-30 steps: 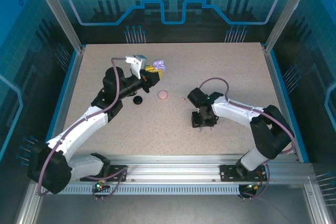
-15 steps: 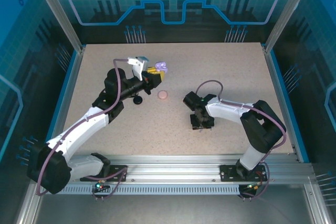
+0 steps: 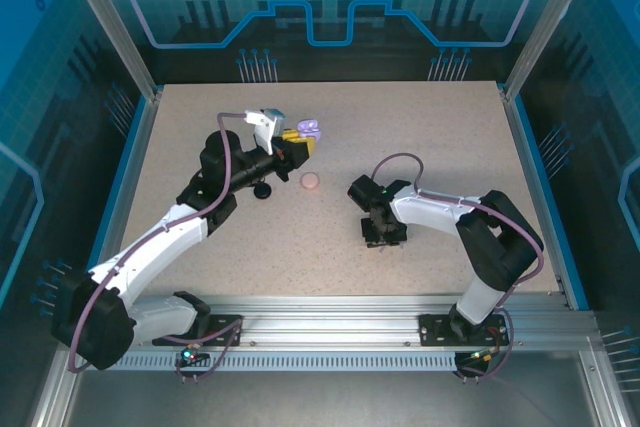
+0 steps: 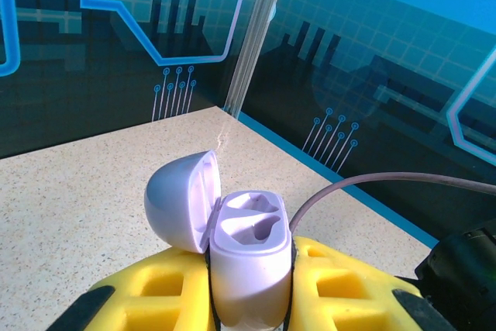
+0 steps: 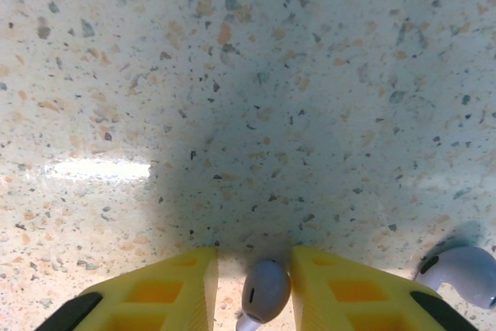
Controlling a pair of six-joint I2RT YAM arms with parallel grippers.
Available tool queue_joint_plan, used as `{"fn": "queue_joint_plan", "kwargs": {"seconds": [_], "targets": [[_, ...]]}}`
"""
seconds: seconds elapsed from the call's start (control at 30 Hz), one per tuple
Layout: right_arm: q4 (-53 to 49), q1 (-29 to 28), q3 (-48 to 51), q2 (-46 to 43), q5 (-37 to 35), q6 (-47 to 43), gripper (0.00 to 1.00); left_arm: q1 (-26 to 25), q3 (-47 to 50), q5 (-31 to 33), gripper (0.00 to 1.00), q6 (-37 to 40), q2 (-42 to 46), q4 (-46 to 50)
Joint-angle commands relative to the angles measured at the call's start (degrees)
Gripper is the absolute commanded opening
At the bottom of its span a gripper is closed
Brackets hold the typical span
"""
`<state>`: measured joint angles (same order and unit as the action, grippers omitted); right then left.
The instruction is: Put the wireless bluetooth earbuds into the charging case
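We list: left gripper (image 4: 249, 300), clenched; holds open lilac egg-shaped charging case (image 4: 252, 230). Right of that case: right gripper (image 5: 254, 263), unclenched; straddles tiny lilac earbud (image 5: 266, 292).

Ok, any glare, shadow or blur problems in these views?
Right wrist: a dark shadow covers the table centre, a glare streak sits left, the lilac earbud at the right edge is blurred. Left wrist: the open lilac charging case is sharp. Top external: evenly lit.

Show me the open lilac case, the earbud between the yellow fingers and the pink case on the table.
lilac case (image 4: 249, 273): left wrist view, front of its body.
earbud (image 5: 266, 288): right wrist view, its rounded head.
pink case (image 3: 311, 181): top external view, its closed top.
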<state>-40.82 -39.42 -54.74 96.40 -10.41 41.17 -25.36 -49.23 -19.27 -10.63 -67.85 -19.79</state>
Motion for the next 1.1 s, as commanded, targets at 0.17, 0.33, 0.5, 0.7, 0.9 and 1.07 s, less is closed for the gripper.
{"fn": "queue_joint_plan", "kwargs": {"seconds": [0.17,0.33,0.5,0.7,0.9,1.07], "targets": [[-0.41,-0.65,1.90,0.73,-2.68,0.92,0.26,-0.90,0.40,0.06,0.00,0.26,1.32,-0.34],[-0.32,-0.62,2.27,0.39,-3.03,0.93,0.22,-1.21,0.32,0.19,0.00,0.39,0.98,-0.26],[-0.14,-0.66,2.45,-0.20,-3.23,1.02,0.17,-1.35,0.37,0.44,0.00,0.61,0.91,-0.20],[-0.81,-0.58,0.81,-2.34,-3.34,0.76,0.13,-1.43,0.61,0.12,0.00,0.66,0.76,-0.73],[-2.66,-0.49,-2.92,-5.78,-3.96,0.06,0.13,-1.37,2.44,0.32,0.00,0.80,0.78,-3.69],[-3.48,0.21,-6.30,-9.30,-3.74,-0.68,0.11,-1.36,3.76,0.39,0.00,1.09,0.53,-5.51]]}}
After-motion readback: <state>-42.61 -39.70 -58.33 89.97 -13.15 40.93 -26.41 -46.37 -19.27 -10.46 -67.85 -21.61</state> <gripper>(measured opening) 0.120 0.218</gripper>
